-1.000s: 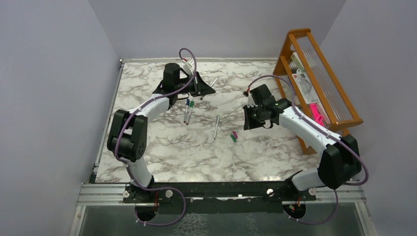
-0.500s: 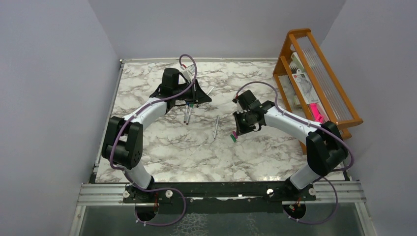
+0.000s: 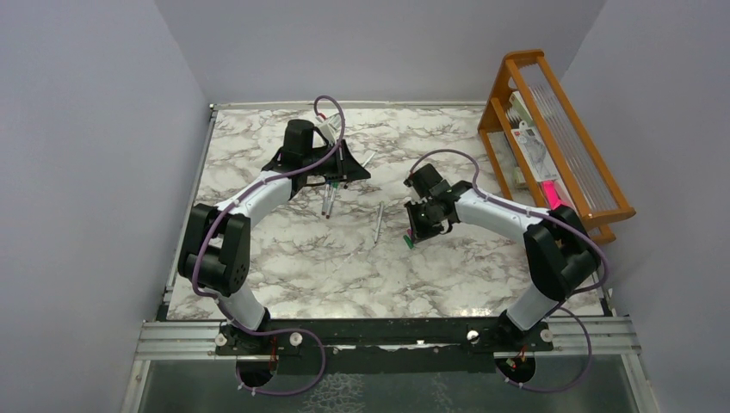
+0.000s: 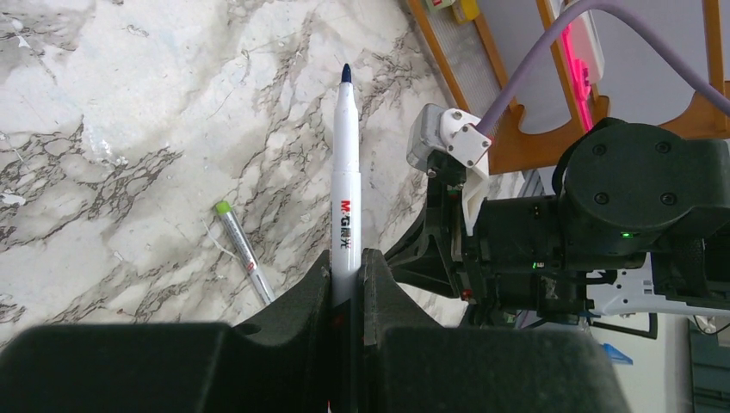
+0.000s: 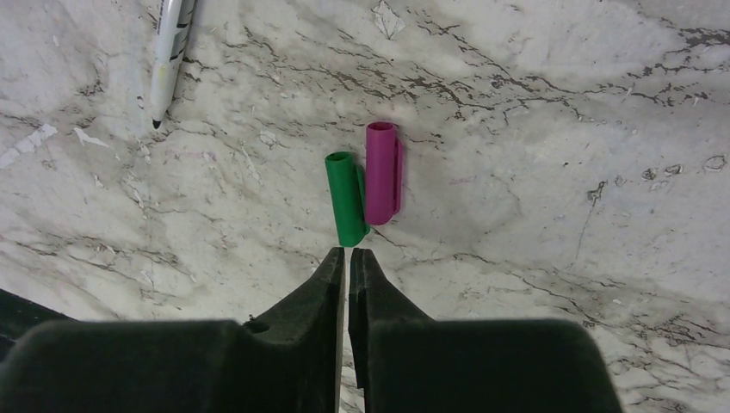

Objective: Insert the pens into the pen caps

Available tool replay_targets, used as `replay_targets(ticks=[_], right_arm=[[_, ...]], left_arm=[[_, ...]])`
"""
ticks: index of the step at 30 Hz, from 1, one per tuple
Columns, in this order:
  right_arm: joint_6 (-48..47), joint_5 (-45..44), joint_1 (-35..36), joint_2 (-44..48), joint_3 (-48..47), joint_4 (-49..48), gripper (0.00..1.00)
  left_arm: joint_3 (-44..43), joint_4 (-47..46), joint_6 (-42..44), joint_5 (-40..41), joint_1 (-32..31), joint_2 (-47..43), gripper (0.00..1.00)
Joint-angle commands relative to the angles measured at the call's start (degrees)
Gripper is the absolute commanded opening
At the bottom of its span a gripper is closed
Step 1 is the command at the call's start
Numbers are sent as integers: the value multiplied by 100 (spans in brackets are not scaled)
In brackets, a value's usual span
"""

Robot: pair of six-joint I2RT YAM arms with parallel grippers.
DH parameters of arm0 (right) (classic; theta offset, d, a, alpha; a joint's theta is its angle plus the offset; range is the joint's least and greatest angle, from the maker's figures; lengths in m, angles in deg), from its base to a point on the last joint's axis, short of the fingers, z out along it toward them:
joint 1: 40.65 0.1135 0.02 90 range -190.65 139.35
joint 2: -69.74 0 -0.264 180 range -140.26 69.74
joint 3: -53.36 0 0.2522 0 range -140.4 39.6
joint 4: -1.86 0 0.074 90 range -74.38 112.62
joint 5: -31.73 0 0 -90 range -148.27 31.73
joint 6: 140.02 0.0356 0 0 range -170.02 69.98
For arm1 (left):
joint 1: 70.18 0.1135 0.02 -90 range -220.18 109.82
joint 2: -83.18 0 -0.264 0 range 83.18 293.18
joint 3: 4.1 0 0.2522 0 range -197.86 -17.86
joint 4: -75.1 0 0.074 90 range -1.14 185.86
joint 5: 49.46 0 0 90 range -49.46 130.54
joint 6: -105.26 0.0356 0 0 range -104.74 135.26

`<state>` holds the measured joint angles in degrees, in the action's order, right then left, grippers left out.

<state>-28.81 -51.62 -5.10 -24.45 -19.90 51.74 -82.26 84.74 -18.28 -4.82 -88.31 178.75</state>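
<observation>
My left gripper (image 4: pixel 346 258) is shut on a white pen (image 4: pixel 346 172) with a dark blue tip; the pen sticks out past the fingers. In the top view this gripper (image 3: pixel 343 172) is at the far middle of the table, with the held pen (image 3: pixel 366 159) pointing right. My right gripper (image 5: pixel 346 252) is shut and empty, its tips just short of a green cap (image 5: pixel 346 198). A magenta cap (image 5: pixel 382 172) lies touching the green one. In the top view the right gripper (image 3: pixel 416 231) is over both caps (image 3: pixel 409 241). A blue cap shows on a pen under the left gripper.
A loose pen (image 3: pixel 379 222) lies left of the caps; its tip shows in the right wrist view (image 5: pixel 170 52). Two more pens (image 3: pixel 328 203) lie under the left gripper, one green-tipped (image 4: pixel 244 254). An orange wooden rack (image 3: pixel 551 129) stands at the right edge.
My right arm has swung left and down until its shut fingers sit at the caps. My left gripper turned a little with the pen, then held still.
</observation>
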Motion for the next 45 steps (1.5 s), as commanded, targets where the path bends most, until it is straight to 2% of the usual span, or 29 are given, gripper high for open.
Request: replay_targets(ticks=[1, 3, 24, 45], right_arm=[[58, -168, 13, -159, -140, -201, 3], [88, -232, 13, -209, -155, -202, 1], [126, -709, 7, -648, -451, 26, 1], [234, -1096, -31, -654, -472, 205, 1]], left_arm=[[12, -19, 77, -60, -24, -99, 0], [27, -1, 98, -53, -24, -115, 0], [67, 74, 138, -75, -15, -78, 0], [104, 0, 79, -135, -14, 23, 0]])
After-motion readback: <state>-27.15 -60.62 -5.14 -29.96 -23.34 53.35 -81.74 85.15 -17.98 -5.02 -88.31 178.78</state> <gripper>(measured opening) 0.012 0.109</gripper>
